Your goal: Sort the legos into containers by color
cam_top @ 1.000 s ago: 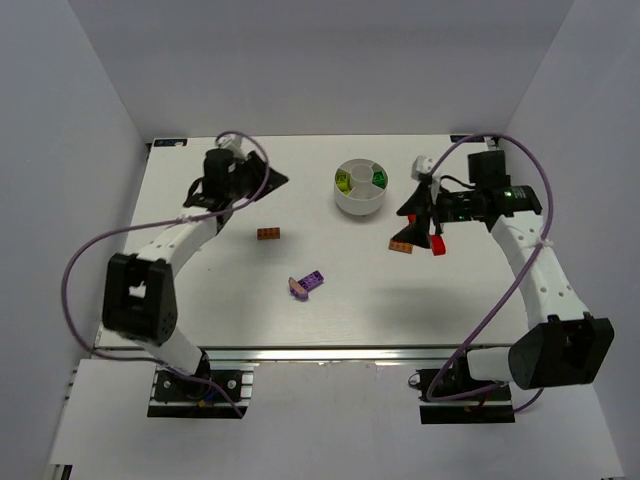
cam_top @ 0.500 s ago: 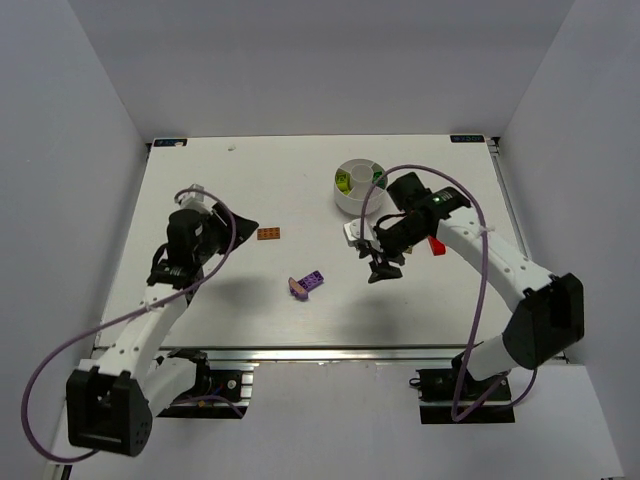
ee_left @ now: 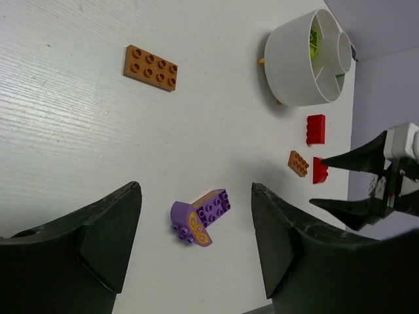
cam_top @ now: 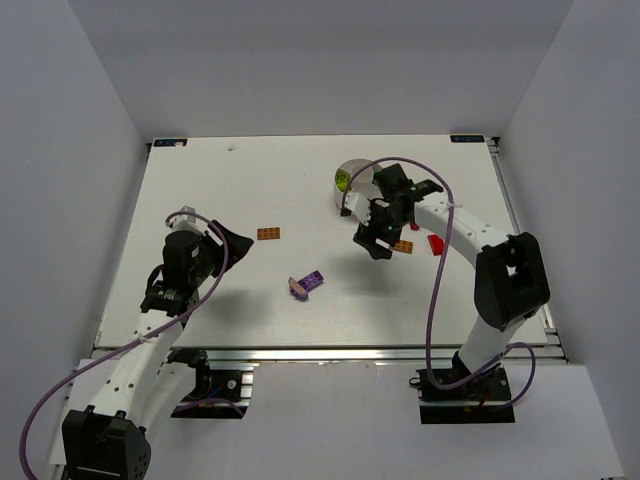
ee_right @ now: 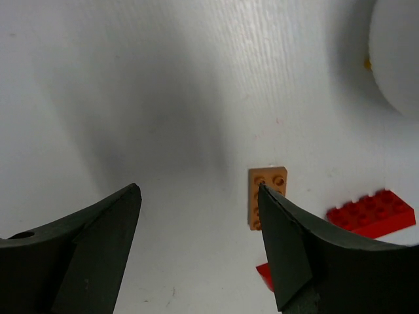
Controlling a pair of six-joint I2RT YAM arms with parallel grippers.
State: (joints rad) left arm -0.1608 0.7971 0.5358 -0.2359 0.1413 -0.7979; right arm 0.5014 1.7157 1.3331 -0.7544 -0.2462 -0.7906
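The white dish [cam_top: 352, 168] sits at the back right of the table, half hidden by my right arm; a yellow-green lego [cam_top: 343, 181] shows in one wedge. Loose legos lie on the table: an orange brick [cam_top: 268, 234], a purple pair [cam_top: 307, 284], a small orange brick [cam_top: 404, 246] and a red one [cam_top: 437, 244]. My left gripper [cam_top: 232, 247] is open and empty, left of the orange brick [ee_left: 150, 67], with the purple pair [ee_left: 201, 217] seen between its fingers. My right gripper [cam_top: 371, 243] is open and empty, just left of the small orange brick [ee_right: 267, 190].
In the left wrist view the dish [ee_left: 294, 65] shows yellow-green legos inside, and two red bricks [ee_left: 316, 129] lie near it. White walls enclose the table on three sides. Purple cables loop over both arms.
My left arm has drawn back from the far left toward the near side, its jaws widening. My right gripper came down and turned beside the red and orange bricks.
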